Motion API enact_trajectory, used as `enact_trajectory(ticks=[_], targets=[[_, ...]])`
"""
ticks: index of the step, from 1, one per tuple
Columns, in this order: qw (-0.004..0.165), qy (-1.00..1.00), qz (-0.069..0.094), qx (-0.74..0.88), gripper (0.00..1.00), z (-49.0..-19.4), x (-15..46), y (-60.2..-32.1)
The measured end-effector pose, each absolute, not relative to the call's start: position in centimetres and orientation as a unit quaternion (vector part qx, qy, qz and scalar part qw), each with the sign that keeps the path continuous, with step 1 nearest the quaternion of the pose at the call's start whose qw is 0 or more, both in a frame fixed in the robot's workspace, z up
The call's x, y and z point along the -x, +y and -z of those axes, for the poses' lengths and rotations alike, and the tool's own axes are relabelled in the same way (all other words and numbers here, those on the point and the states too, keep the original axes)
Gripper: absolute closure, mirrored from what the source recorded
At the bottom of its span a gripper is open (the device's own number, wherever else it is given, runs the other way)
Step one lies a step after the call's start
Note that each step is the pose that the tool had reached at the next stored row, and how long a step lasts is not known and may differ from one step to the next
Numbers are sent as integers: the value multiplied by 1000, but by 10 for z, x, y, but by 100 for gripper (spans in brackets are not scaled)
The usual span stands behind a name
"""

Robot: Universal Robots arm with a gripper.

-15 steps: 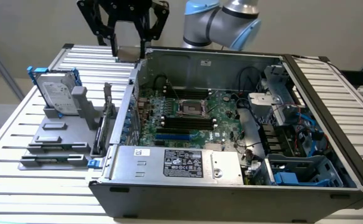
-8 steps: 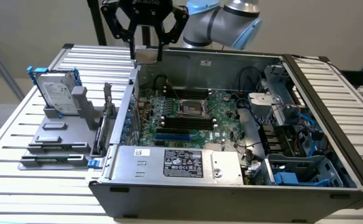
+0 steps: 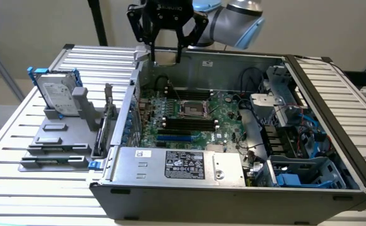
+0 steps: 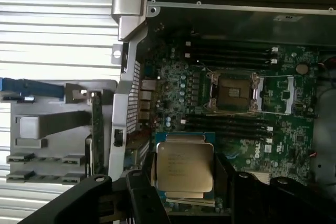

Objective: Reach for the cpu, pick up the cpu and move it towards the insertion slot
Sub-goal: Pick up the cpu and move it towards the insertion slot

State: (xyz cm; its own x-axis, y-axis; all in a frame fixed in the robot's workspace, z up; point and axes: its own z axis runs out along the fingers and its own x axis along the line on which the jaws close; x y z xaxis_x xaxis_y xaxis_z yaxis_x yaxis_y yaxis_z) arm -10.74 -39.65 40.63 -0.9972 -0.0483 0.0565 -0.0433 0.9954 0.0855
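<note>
from the grey rack with the hard drive (image 3: 58, 96) at the exterior view's left to the gripper (image 3: 165, 60) above the case's far wall, you grasp the cpu (image 4: 185, 167) by opposite edges, light, stiff, fragile underneath, well short of the insertion slot (image 3: 191, 109).

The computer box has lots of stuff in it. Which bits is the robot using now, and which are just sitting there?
Using now:
cpu, between the fingers
insertion slot

Just sitting there:
hard drive
memory slots
power supply
</note>
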Motion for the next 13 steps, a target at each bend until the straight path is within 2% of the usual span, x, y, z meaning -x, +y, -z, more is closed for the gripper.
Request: enact_trajectory(ticks=[13], targets=[[29,-999,39,-23,45,-390,66,-354]])
